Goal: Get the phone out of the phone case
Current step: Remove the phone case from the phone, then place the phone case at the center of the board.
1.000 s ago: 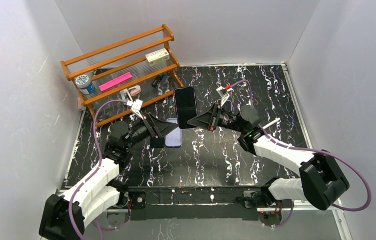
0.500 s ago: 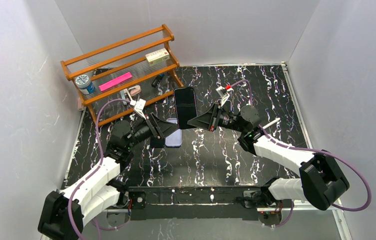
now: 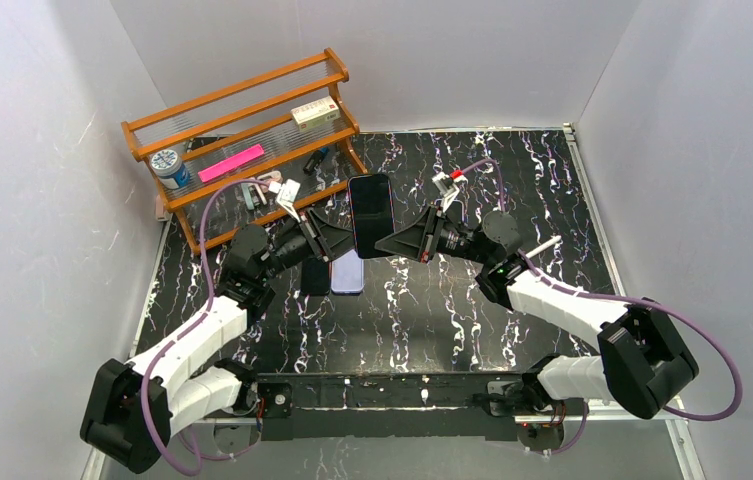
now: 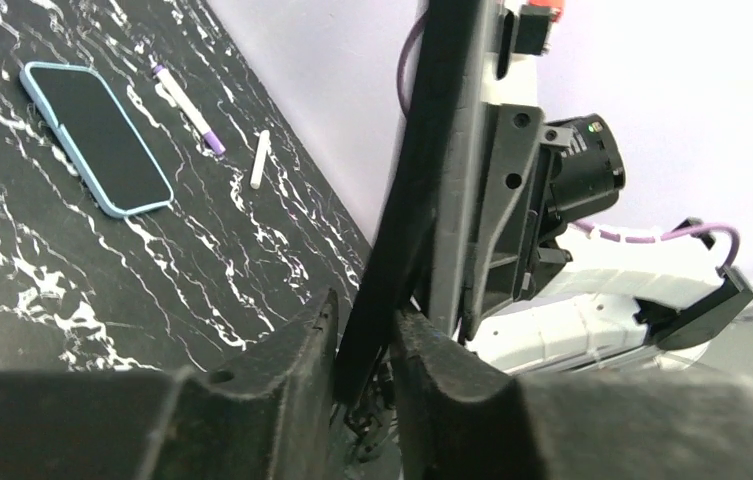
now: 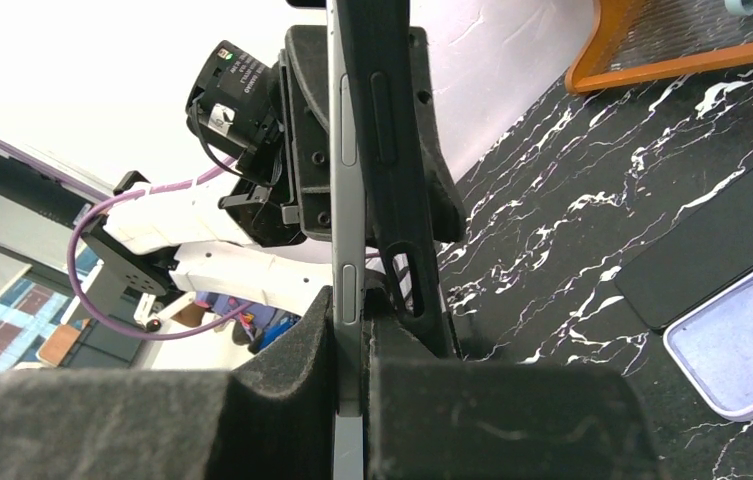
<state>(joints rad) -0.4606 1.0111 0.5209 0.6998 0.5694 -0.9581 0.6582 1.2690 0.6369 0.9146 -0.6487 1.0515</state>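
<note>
The phone (image 3: 370, 213) is held upright above the table's middle. In the right wrist view its grey edge (image 5: 345, 150) runs straight up from between the fingers of my right gripper (image 5: 350, 310), which is shut on it. The black phone case (image 5: 392, 150) stands peeled a little away from the phone along that edge. My left gripper (image 4: 364, 330) has come in from the left, its jaws closed on the black case edge (image 4: 422, 150). The top view shows the left gripper (image 3: 337, 232) and right gripper (image 3: 389, 243) on opposite sides of the phone.
Beneath the held phone lie a lavender-cased phone (image 3: 348, 272) and a black slab (image 3: 315, 277). A wooden rack (image 3: 242, 140) with small items stands back left. The left wrist view also shows a blue-cased phone (image 4: 96, 137), a purple marker (image 4: 188, 110) and a white stick (image 4: 261, 159).
My left gripper has risen toward the back right, up to the held phone, and its jaws have closed on the case edge. The right arm and phone have stayed still.
</note>
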